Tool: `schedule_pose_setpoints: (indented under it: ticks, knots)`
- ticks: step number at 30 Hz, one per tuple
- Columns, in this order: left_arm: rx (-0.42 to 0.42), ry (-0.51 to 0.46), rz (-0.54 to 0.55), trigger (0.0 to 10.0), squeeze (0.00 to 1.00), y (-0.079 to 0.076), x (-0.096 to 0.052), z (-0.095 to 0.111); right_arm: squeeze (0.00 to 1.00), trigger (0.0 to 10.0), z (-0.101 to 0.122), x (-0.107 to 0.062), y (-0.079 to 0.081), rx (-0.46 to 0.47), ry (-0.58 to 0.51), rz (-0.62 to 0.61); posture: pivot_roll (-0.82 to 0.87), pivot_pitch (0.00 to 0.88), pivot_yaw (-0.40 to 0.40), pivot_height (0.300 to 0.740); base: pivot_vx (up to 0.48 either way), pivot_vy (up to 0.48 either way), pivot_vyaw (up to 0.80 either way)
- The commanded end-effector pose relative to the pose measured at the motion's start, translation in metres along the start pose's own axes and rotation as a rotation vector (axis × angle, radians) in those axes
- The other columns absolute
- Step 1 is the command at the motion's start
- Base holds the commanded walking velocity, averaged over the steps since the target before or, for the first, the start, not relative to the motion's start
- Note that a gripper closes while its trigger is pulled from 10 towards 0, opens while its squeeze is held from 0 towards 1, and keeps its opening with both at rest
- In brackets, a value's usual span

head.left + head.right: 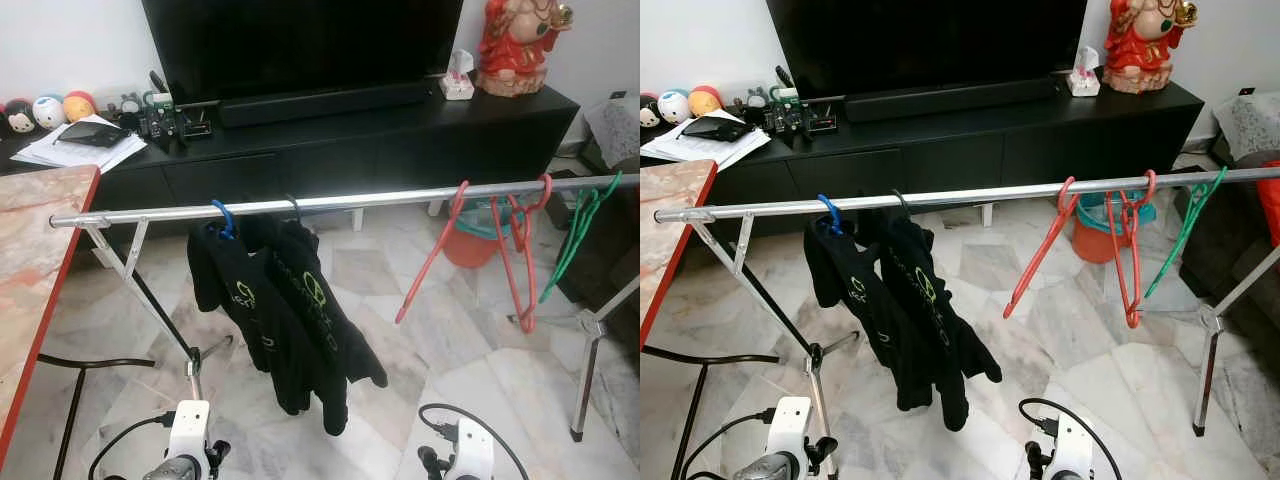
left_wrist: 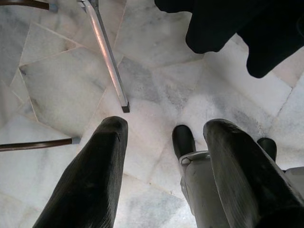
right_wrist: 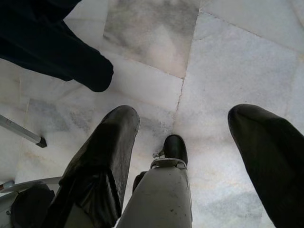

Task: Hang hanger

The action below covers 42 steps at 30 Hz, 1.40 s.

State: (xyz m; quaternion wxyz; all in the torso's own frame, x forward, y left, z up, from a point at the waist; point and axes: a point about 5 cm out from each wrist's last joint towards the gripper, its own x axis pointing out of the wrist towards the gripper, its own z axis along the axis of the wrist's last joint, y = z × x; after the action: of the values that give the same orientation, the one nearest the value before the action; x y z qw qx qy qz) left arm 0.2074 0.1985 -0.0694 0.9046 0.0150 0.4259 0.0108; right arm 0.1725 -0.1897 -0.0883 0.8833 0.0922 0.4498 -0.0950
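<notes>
Blue hanger (image 1: 223,218) hooked over the silver clothes rail (image 1: 330,202) at centre-left of the frame, carrying a black garment with green print (image 1: 285,310); a second black hook sits just beside it on the rail. Toward the right of the rail hang two red hangers (image 1: 517,250), one tilted with its arm slanting down to the left (image 1: 430,255), and a green hanger (image 1: 575,240) at far right. An orange bucket (image 1: 470,243) stands on the marble floor (image 1: 400,330) behind the rail; its contents cannot be made out. Left gripper (image 2: 164,156) and right gripper (image 3: 183,142) both point down at the floor, fingers spread apart and holding nothing. Background: black TV console (image 1: 380,140), red figurine (image 1: 515,45).
</notes>
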Motion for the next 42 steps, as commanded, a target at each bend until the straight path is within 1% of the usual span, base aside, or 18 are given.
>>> schedule_pose_setpoints:
  ticks: [1, 2, 3, 5, 14, 21, 26, 31, 42]
  knots:
    - [0.008, 0.035, 0.0, 10.0, 0.0, 0.0, -0.001, -0.007, 0.0, 10.0, -0.004, -0.001, -0.001, -0.003, 0.016, -0.004, 0.0, 0.0, 0.0, 0.74, 0.0, 0.0, 0.0]
    - [0.008, 0.035, 0.0, 10.0, 0.0, 0.0, -0.001, -0.007, 0.0, 10.0, -0.004, -0.001, -0.001, -0.003, 0.016, -0.004, 0.0, 0.0, 0.0, 0.74, 0.0, 0.0, 0.0]
    - [-0.036, 0.046, 0.001, 10.0, 0.0, 0.006, -0.003, -0.014, 0.0, 10.0, 0.005, 0.001, 0.004, 0.017, -0.021, 0.013, -0.06, 0.0, 0.043, 0.74, 0.0, 0.0, 0.0]
    - [-0.055, 0.052, 0.0, 10.0, 0.0, 0.008, -0.004, -0.017, 0.0, 10.0, 0.008, 0.001, 0.005, 0.026, -0.036, 0.021, -0.06, 0.0, 0.046, 0.74, 0.0, 0.0, 0.0]
    - [-0.056, 0.039, -0.004, 10.0, 0.0, 0.008, -0.003, -0.012, 0.0, 10.0, 0.005, 0.001, 0.002, 0.035, -0.034, 0.007, -0.06, 0.0, 0.049, 0.74, 0.0, 0.0, 0.0]
    - [-0.044, 0.042, -0.005, 10.0, 0.0, 0.007, -0.003, -0.011, 0.0, 10.0, 0.007, 0.001, 0.006, 0.035, -0.037, 0.02, -0.06, 0.0, 0.046, 0.74, 0.0, 0.0, 0.0]
    - [-0.023, 0.042, -0.006, 10.0, 0.0, 0.006, -0.003, -0.011, 0.0, 10.0, 0.007, 0.001, 0.006, 0.03, -0.034, 0.021, -0.06, 0.0, 0.039, 0.74, 0.0, 0.0, 0.0]
    - [-0.02, 0.05, -0.003, 10.0, 0.0, 0.006, -0.003, -0.014, 0.0, 10.0, 0.004, 0.001, 0.003, 0.029, -0.027, 0.018, -0.06, 0.0, 0.032, 0.74, 0.0, -0.304, 0.0]
    - [-0.021, 0.051, 0.0, 10.0, 0.0, 0.006, -0.003, -0.014, 0.0, 10.0, 0.002, 0.0, 0.003, 0.018, -0.016, 0.024, -0.06, 0.0, 0.03, 0.74, 0.0, -0.288, 0.0]
